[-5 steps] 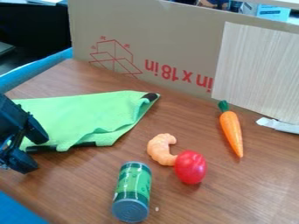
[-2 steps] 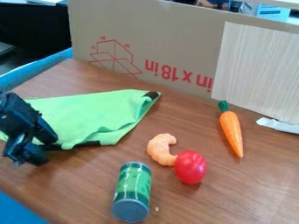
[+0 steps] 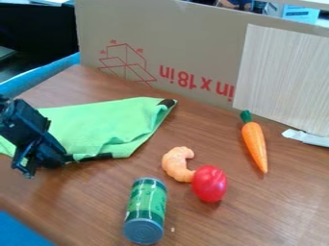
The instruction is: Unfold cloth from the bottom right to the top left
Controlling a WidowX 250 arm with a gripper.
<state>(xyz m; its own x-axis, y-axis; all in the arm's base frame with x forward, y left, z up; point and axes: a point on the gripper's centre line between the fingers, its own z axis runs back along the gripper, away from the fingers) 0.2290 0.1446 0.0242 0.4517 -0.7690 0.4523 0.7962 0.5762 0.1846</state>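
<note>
Green fabric cloth [image 3: 106, 126], black trim on parts of its edge: lies on the brown wood-look counter [image 3: 193, 217], left of centre, still folded. Its near edge has shifted slightly away from the camera and to the right since the first frame; the dark far-right corner has moved only a little.

Black gripper [image 3: 57, 161]: has travelled right in the view over the same interval, along the near edge, and now overlaps the cloth beside the trim. State: closed or closing, but cannot tell whether fabric is pinched; the contact point is hidden.

Orange plastic carrot [image 3: 255, 145], peach-coloured toy shrimp [image 3: 175, 164], red plastic ball-like piece [image 3: 209, 183] and green can with grey end [image 3: 145, 210]: unchanged.

Interpretation: the small cloth shift suggests contact, possibly a push rather than a grasp. Unfolding appears to be at its start. Next step, if a layer is secured: lift it and carry it toward the top left. Risks: catching both layers and dragging the whole cloth, or slipping off the edge and merely wrinkling it.
</note>
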